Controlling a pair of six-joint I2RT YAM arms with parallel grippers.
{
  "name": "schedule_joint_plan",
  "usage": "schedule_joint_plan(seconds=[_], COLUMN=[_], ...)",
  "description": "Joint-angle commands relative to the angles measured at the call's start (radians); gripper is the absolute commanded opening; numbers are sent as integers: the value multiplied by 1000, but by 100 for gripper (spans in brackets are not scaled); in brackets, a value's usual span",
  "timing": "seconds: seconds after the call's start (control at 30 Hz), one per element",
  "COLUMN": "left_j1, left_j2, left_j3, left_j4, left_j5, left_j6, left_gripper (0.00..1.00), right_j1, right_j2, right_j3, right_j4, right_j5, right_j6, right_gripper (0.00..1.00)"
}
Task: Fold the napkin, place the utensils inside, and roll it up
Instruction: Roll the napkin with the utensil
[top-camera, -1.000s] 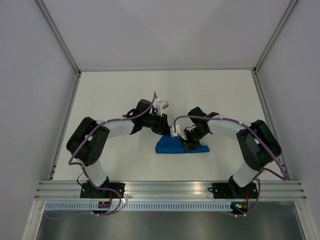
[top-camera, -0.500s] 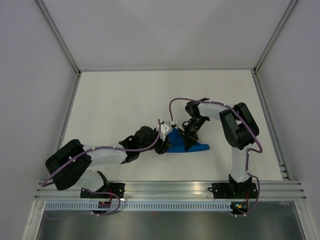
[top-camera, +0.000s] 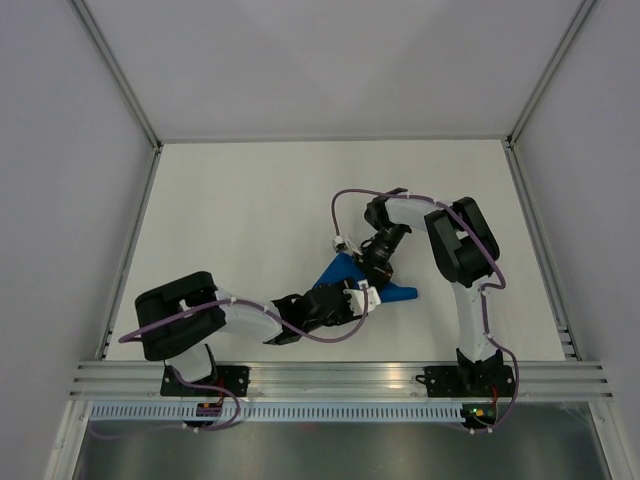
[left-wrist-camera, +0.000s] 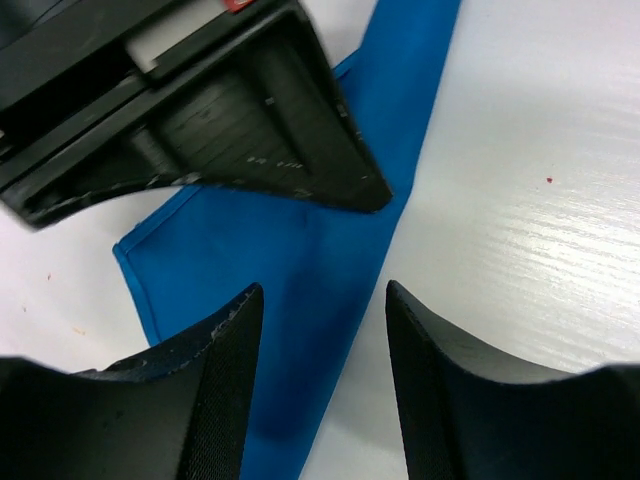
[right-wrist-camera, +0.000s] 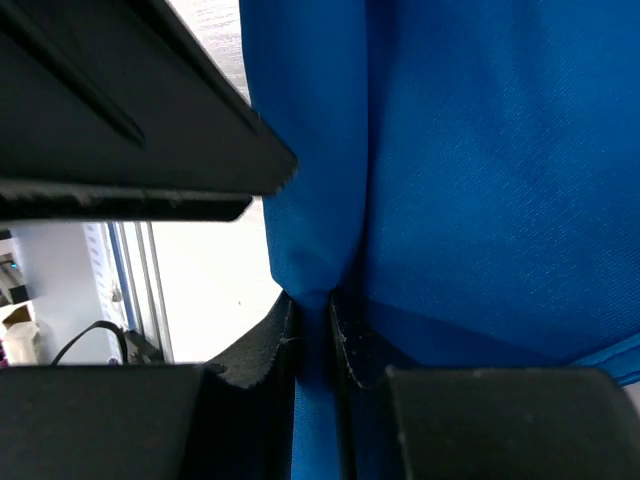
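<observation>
Right wrist close-up: clamped on a raised fold of the napkin (right-wrist-camera: 480, 180) with the right claw (right-wrist-camera: 315, 335). Lower the wide-apart left claw (left-wrist-camera: 322, 305) over the flat edge on the table (left-wrist-camera: 530, 220), then pinch squarely.

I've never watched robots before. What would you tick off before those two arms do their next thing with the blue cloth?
1. Right gripper has the napkin: ok, a fold is pinched between its fingers.
2. Left gripper free: ok, jaws apart over the cloth, holding nothing.
3. Room between the grippers: not ok, they sit crowded together over the napkin.
4. Napkin folded flat: cannot tell, the arms hide most of it from above.
5. Utensils in place: cannot tell, none show in any view.
</observation>
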Motion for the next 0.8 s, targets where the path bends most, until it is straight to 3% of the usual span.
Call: schedule_joint_plan(seconds=[0.0, 0.27, 0.47, 0.57, 0.77], left_j1=[-32, -69, -66, -60, -37], left_j2=[51, 157, 202, 226, 249], left_j3=[59, 130, 168, 189, 226], left_j4=[78, 46, -50, -118, -245], left_j5=[-63, -70, -39, -10, 72], left_j6=[166, 269, 232, 182, 62], left_gripper=[58, 61, 58, 50, 15], right_j1=[4, 4, 4, 4, 4], right_j2=[63, 98, 133, 136, 132], right_j3=[47, 84, 139, 150, 176], right_j4=[67, 60, 0, -3, -25], right_j5=[84, 115, 113, 113, 70], right_j6=[-15, 8, -12, -15, -24], right_gripper=[9, 9, 9, 10, 13])
